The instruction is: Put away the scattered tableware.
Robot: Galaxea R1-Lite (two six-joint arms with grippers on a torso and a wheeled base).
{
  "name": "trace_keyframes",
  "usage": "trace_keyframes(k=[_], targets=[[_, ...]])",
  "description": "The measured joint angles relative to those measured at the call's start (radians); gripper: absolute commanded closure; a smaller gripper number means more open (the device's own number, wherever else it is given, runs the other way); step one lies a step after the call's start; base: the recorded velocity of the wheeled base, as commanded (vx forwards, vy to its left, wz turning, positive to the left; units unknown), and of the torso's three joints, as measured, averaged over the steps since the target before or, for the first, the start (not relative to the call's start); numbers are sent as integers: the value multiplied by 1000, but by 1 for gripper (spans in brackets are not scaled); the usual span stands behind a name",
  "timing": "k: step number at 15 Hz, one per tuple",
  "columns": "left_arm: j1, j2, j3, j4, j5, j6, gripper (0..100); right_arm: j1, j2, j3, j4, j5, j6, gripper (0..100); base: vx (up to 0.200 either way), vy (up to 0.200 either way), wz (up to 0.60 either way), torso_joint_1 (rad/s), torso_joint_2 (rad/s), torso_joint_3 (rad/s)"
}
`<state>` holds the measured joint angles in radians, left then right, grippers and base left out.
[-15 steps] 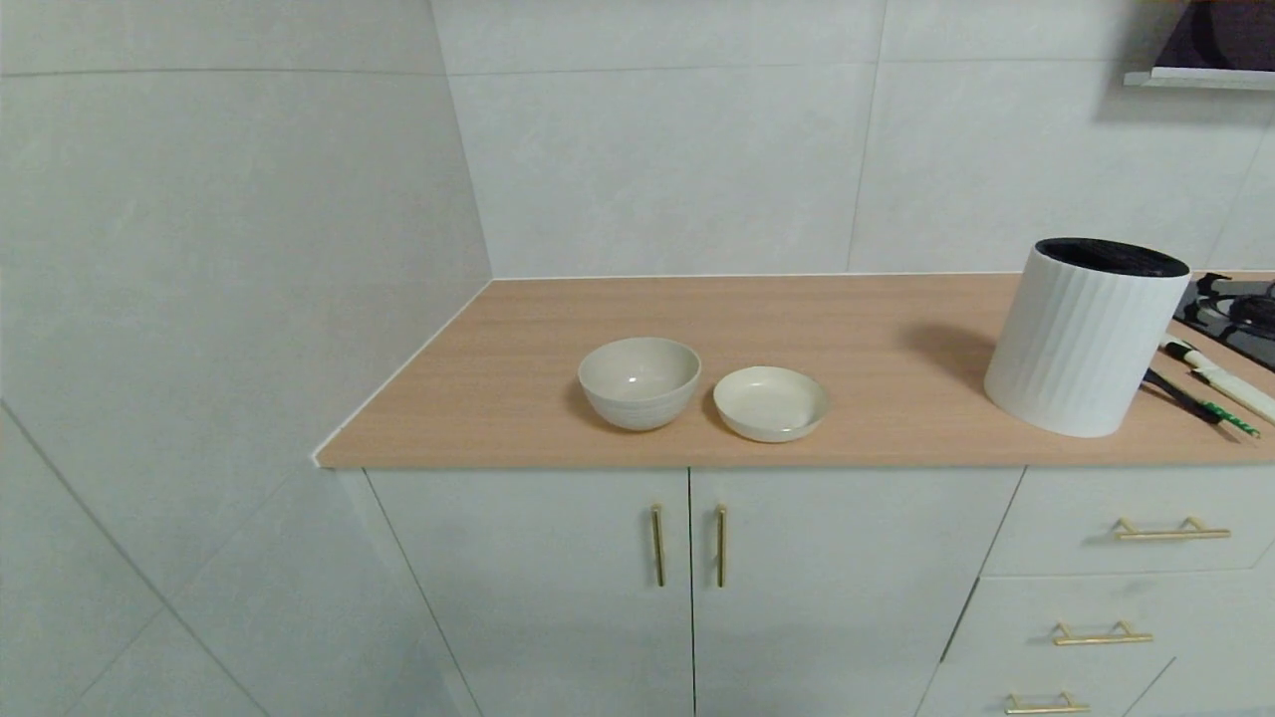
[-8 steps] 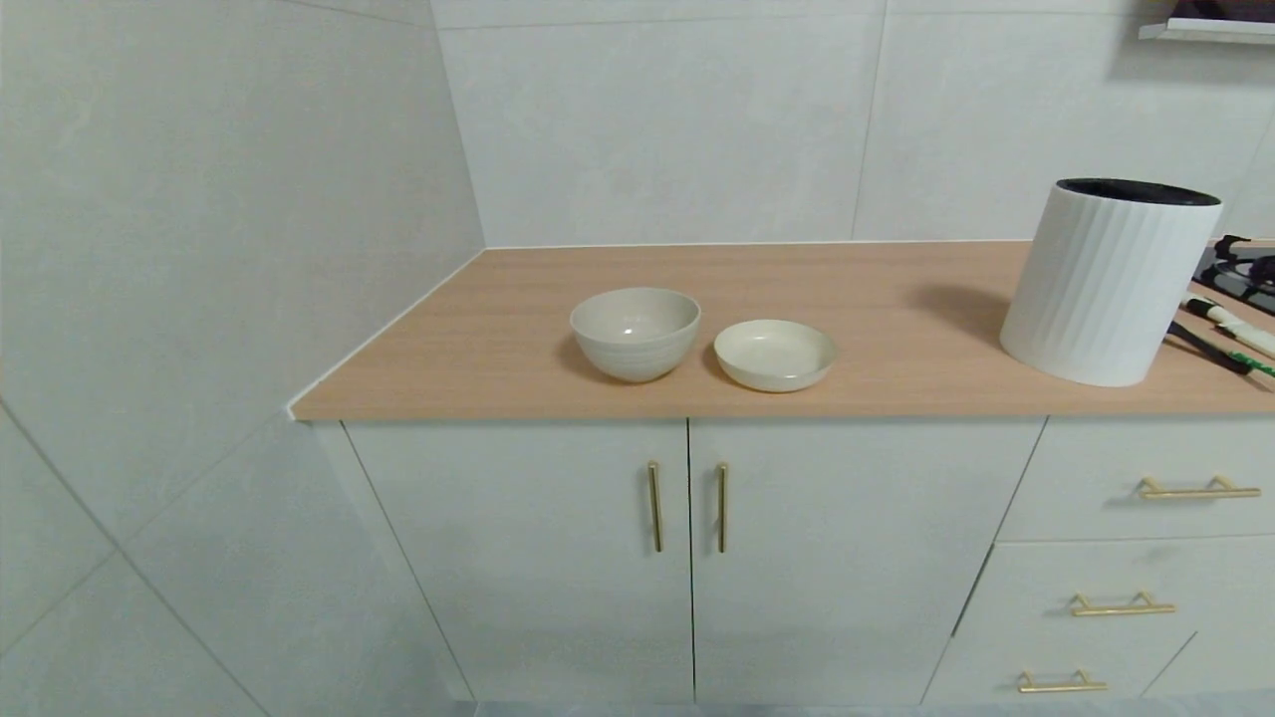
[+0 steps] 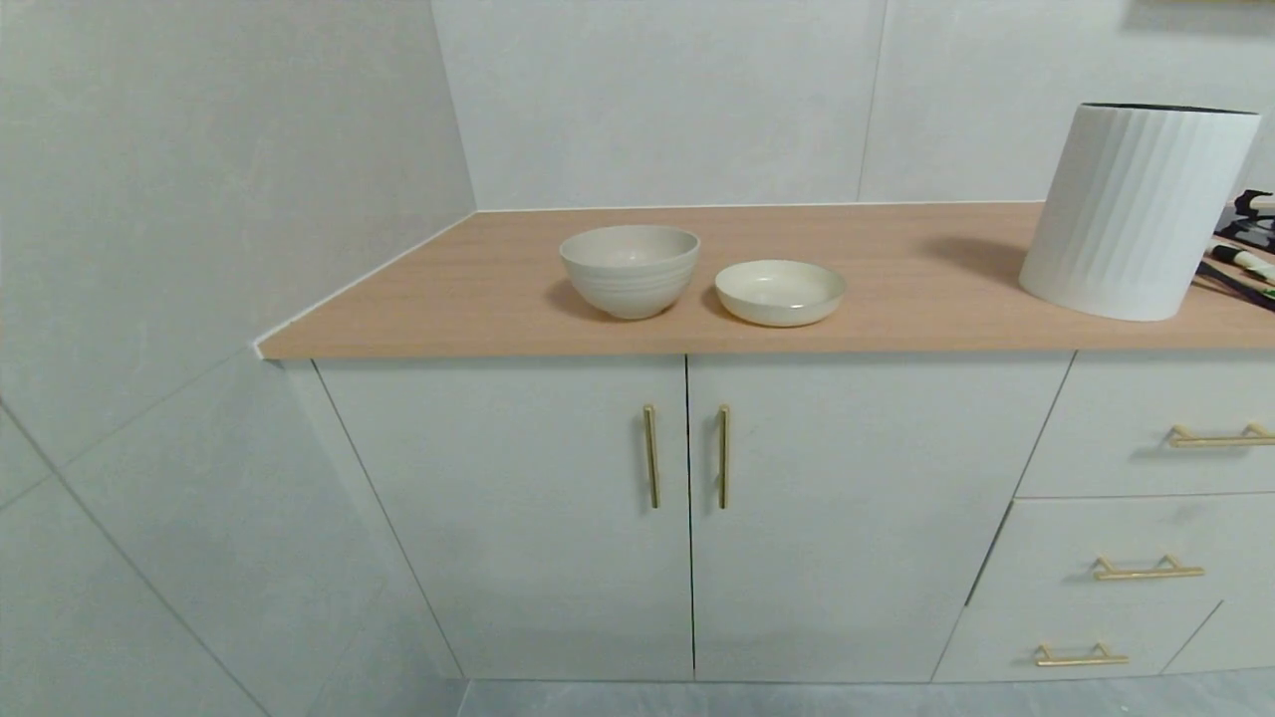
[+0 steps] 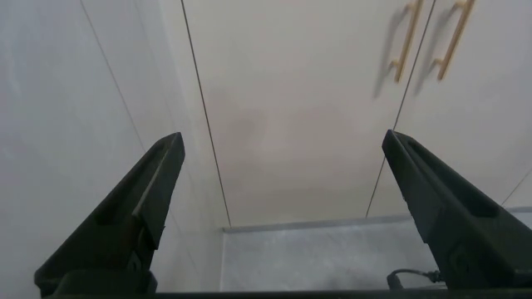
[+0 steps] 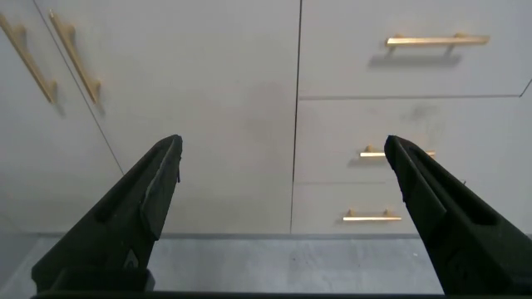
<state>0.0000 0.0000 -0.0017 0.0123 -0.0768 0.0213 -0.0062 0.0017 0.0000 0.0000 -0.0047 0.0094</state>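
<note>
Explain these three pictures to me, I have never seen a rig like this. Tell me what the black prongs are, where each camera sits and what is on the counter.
This is a wheeled robot with two arms, facing a kitchen unit. The wide picture comes from a camera on its head. It shows a wooden countertop with a deep beige bowl, a shallow cream dish just beside it, and a tall white ribbed container to the right. The other two come from cameras on the wrists. The black prongs are gripper fingers: the left gripper and the right gripper are both open, holding nothing, low in front of the white cabinet doors with brass handles.
</note>
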Motion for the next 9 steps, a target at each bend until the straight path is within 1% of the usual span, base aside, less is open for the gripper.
trace_keyframes(k=[3, 4, 6, 9], targets=[[0, 0, 0, 0, 0, 0, 0, 0, 0, 0, 0, 0, 0, 0, 0, 0, 0, -119, 452, 328], [0, 0, 0, 0, 0, 0, 0, 0, 0, 0, 0, 0, 0, 0, 0, 0, 0, -66, 256, 188], [0, 0, 0, 0, 0, 0, 0, 0, 0, 0, 0, 0, 0, 0, 0, 0, 0, -24, 122, 80], [0, 0, 0, 0, 0, 0, 0, 0, 0, 0, 0, 0, -1, 0, 0, 0, 0, 0, 0, 0]])
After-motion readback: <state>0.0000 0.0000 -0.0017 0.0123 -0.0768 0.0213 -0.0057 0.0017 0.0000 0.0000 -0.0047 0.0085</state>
